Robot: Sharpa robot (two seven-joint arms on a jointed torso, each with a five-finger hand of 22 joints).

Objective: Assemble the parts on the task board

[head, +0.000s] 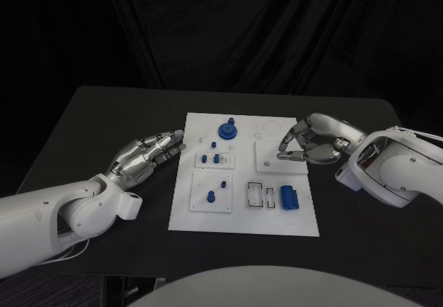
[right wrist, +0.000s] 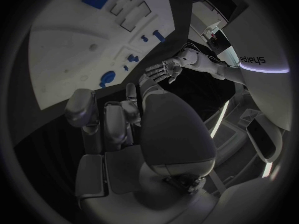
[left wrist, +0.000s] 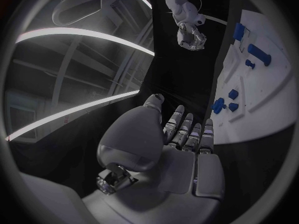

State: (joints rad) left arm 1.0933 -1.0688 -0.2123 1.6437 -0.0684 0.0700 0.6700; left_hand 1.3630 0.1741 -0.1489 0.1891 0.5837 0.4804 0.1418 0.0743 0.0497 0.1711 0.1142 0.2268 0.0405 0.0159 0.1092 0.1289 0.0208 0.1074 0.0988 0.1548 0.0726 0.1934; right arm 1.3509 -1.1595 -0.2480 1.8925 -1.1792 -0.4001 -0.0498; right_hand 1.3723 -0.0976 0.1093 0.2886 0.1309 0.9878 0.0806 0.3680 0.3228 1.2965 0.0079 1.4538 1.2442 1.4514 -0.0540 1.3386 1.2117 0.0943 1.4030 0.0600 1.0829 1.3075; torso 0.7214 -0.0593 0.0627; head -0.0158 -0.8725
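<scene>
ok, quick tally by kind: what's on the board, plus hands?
White board: 1
Large blue round piece: 1
Blue cylinder: 1
Small blue pieces: 5, as far as the head view shows
Hands: 2, left hand and right hand
Total: 10

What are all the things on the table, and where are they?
Table: one, black, under everything.
Task board: one, white, middle of the table.
Round part with a peg: one, blue, far end of the board.
Small pegs: a few, blue, on the plate below the round part.
Pegs: two, blue, on the near-left plate.
Cylinder: one, blue, near-right of the board, lying beside the slots.
Left hand: silver, at the board's left edge, fingers apart, holding nothing.
Right hand: silver, over the board's far-right plate, fingers curled; holding anything cannot be told.
</scene>
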